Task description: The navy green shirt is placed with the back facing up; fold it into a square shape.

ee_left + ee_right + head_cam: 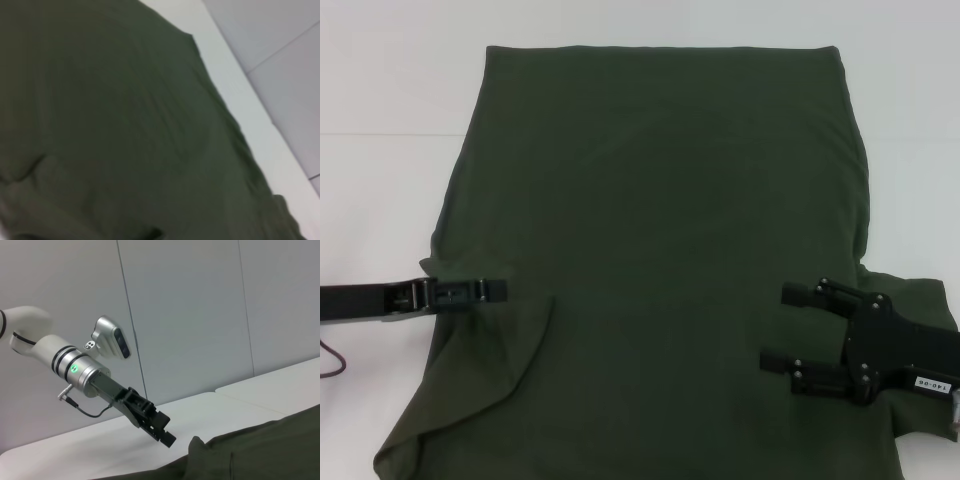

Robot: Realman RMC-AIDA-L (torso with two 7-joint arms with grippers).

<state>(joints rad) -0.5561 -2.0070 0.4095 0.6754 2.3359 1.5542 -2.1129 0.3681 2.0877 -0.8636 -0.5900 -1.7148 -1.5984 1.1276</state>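
Lying flat, navy green shirt (650, 250), sleeve folded.

Bright even light, soft shadows; left wrist view blurred, others sharp.

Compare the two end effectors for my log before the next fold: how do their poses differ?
The left end effector shows edge-on at the dark olive-green shirt's left edge, fingers mostly open; the right end effector shows flat, fingers spread, over the right side. Both are black and point inward.
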